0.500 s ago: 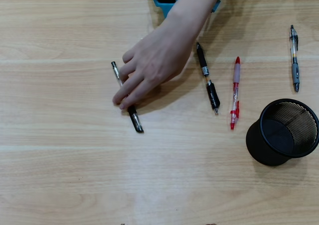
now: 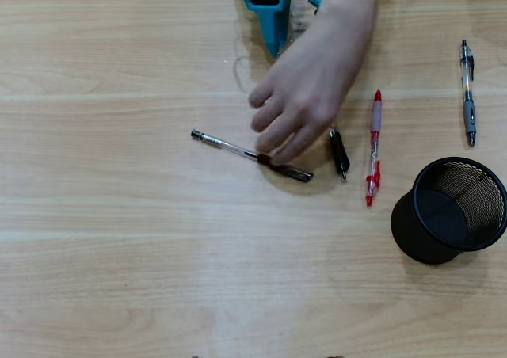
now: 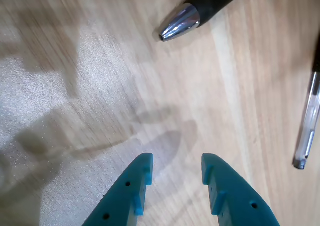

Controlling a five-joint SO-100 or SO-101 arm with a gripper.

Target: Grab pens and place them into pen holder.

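Note:
In the overhead view a person's hand rests its fingertips on a black and clear pen lying almost level at mid-table. Right of it a second black pen shows only its lower end below the hand. Further right lie a red pen and a clear pen with a grey sleeve. The black mesh pen holder stands at the lower right. In the wrist view my blue gripper is open over bare wood. A black pen with a silver tip lies ahead, and a clear pen at the right edge.
My blue arm enters at the top edge of the overhead view, just left of the person's forearm. The table is pale wood planks, and the hand's shadow falls across the wood in the wrist view.
The hand has moved right and swung the black and clear pen from steep to nearly level, dragging it rightward. It now covers the upper part of the second black pen.

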